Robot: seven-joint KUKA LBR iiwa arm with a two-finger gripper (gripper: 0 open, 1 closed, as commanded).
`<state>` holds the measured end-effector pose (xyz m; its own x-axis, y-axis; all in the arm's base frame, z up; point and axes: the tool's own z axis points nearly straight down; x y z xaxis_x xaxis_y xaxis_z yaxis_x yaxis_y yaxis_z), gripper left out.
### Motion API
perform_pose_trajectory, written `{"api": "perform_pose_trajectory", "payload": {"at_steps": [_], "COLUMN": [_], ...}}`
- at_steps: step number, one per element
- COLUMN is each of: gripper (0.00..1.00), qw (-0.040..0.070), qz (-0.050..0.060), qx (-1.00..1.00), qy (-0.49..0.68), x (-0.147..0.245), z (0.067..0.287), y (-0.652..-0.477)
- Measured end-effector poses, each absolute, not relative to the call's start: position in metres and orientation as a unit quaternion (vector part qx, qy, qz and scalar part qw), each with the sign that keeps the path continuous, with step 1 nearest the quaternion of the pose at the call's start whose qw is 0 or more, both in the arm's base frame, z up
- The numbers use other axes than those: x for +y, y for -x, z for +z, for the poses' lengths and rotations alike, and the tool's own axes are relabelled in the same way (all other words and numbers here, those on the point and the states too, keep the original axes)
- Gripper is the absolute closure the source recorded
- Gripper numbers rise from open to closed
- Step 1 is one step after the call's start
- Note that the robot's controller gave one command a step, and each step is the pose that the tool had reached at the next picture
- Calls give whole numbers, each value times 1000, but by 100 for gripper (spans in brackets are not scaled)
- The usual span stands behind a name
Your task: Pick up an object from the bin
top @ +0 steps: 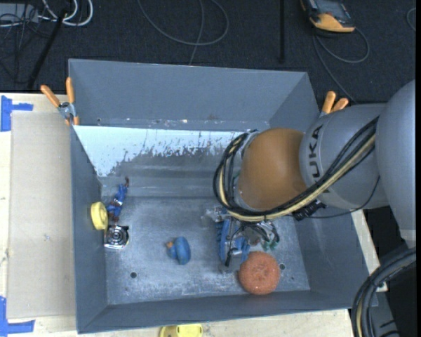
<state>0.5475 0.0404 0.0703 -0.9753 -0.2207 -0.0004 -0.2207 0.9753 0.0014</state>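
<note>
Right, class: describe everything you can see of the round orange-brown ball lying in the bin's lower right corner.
The round orange-brown ball looks rough and speckled, like foam or sponge, and whole. It rests on the floor of the grey metal bin near the lower right corner as the camera sees it. The gripper hangs just to its upper left; whether they touch cannot be told.

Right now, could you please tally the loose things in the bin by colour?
Yellow piece: 1
Blue: 2, centre piece and left piece
Silver piece: 1
Orange-brown ball: 1
Total: 5, leaving out an unclear blue shape beneath the end effector
</note>
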Motion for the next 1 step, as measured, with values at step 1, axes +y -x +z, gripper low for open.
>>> {"api": "perform_pose_trajectory", "payload": {"at_steps": [1], "gripper": [0], "qw": [-2], "qz": [0], "qx": [993], "qy": [114], "x": [19], "z": [70], "y": [-535]}}
